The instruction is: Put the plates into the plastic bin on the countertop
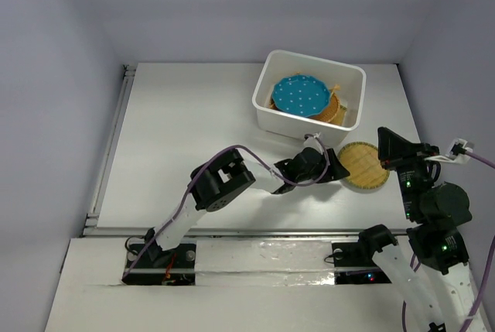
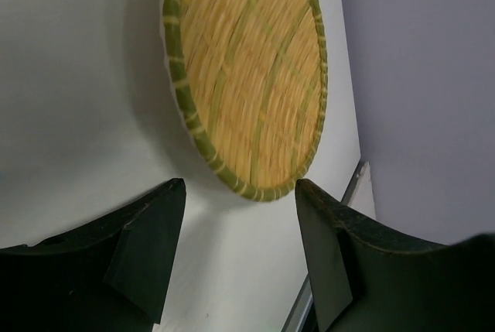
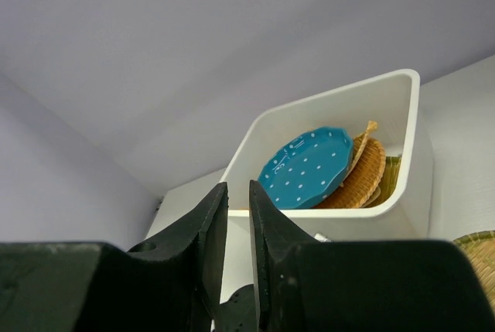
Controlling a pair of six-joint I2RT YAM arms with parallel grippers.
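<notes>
The white plastic bin (image 1: 264, 107) stands at the back of the countertop (image 1: 178, 131). It holds the teal dotted plate (image 1: 300, 94) leaning on tan wicker plates (image 1: 336, 107). A round wicker plate with a green rim (image 1: 363, 166) lies flat on the countertop in front of the bin. My left gripper (image 1: 337, 165) is open and empty at that plate's left edge. In the left wrist view the plate (image 2: 247, 77) lies just beyond the open gripper (image 2: 240, 193). My right gripper (image 1: 389, 146) hovers right of the plate, shut and empty (image 3: 238, 193). Its view shows the bin (image 3: 410, 138) and the teal plate (image 3: 305, 169).
A metal rail (image 1: 108, 146) runs along the countertop's left edge. Grey walls close in the back and both sides. The left arm's elbow (image 1: 222, 179) rises over the middle of the countertop. The table's right edge (image 2: 356, 185) runs close past the wicker plate.
</notes>
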